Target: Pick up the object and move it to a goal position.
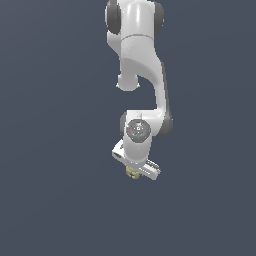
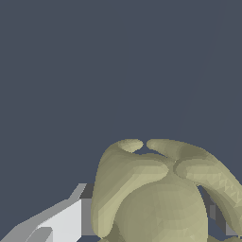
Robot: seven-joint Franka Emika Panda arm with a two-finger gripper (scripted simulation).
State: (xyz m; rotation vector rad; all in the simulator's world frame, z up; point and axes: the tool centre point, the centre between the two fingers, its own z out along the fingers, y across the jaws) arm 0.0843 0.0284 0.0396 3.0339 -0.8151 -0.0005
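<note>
Olive-yellow, one lumpy object (image 2: pixel 160 198) sits grasped in the single white end effector (image 1: pixel 134 173).

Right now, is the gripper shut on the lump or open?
Shut on it, apparently: the olive lump sits tucked under the gripper, with a finger pressed beside it in the wrist view.

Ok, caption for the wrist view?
Close-up of the lumpy olive object filling the lower frame, a grey-white finger beside it, plain dark background.

Matt and softly shiny surfaces

My arm (image 1: pixel 141 60) looks smooth white plastic with a soft sheen; the object (image 2: pixel 160 198) is matt olive-tan, lumpy, faceted; my tool (image 1: pixel 136 170) pale, smooth.
</note>
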